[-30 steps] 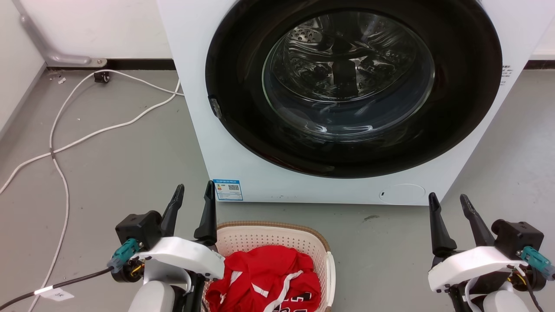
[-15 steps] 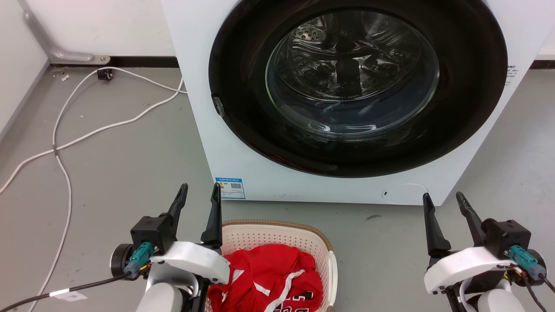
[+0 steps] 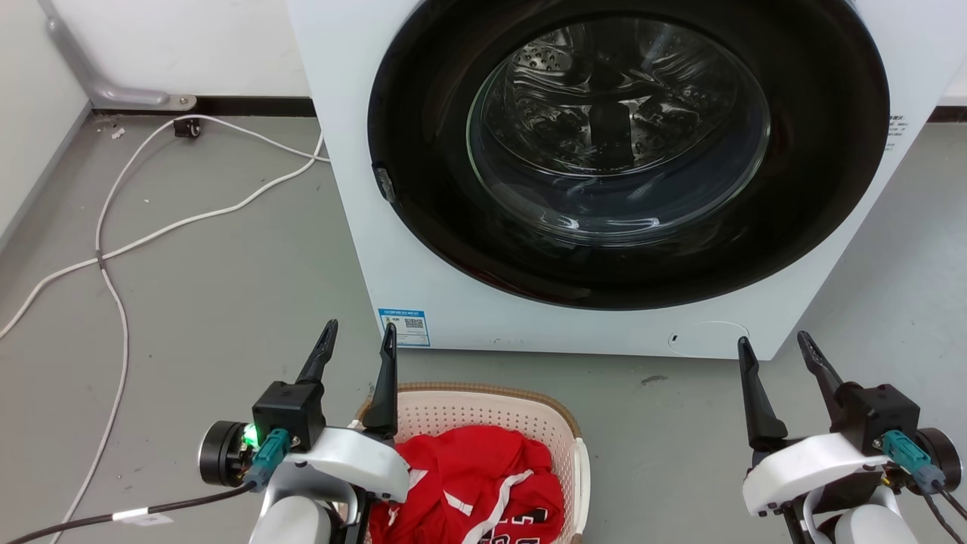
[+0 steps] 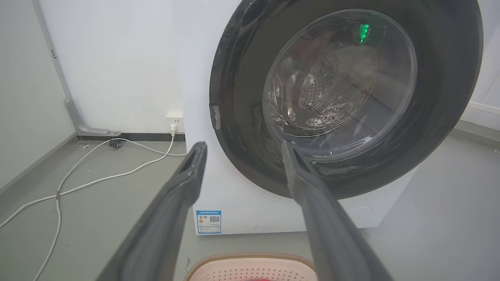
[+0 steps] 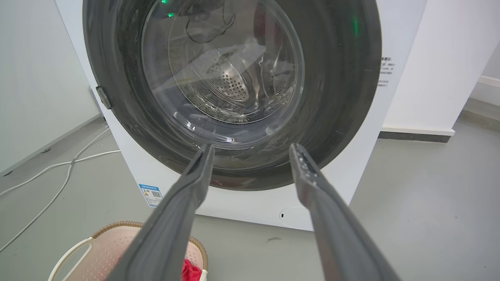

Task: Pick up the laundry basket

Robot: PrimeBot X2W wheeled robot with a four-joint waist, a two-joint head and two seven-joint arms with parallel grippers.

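The laundry basket (image 3: 483, 414) stands on the grey floor just in front of the washing machine, at the bottom centre of the head view. It is cream with perforated walls and a brown rim, and a red garment (image 3: 468, 483) lies in it. My left gripper (image 3: 359, 329) hovers open at the basket's left edge with nothing between its fingers. Well off to the basket's right, my right gripper (image 3: 774, 340) is open too. In the left wrist view the basket (image 4: 250, 269) peeks in below the open left gripper (image 4: 244, 144). The right wrist view has the basket (image 5: 103, 253) at lower left of the open right gripper (image 5: 252, 146).
A white front-loading washing machine (image 3: 355, 189) with a closed dark round door rises right behind the basket. White cables (image 3: 98, 261) trail across the floor on the left, towards a wall socket (image 4: 174, 121). A wall runs along the far left.
The head view has shifted slightly. My left gripper has edged right, closer to the basket's rim, and its wrist has rolled. The right gripper has barely moved; both stay open.
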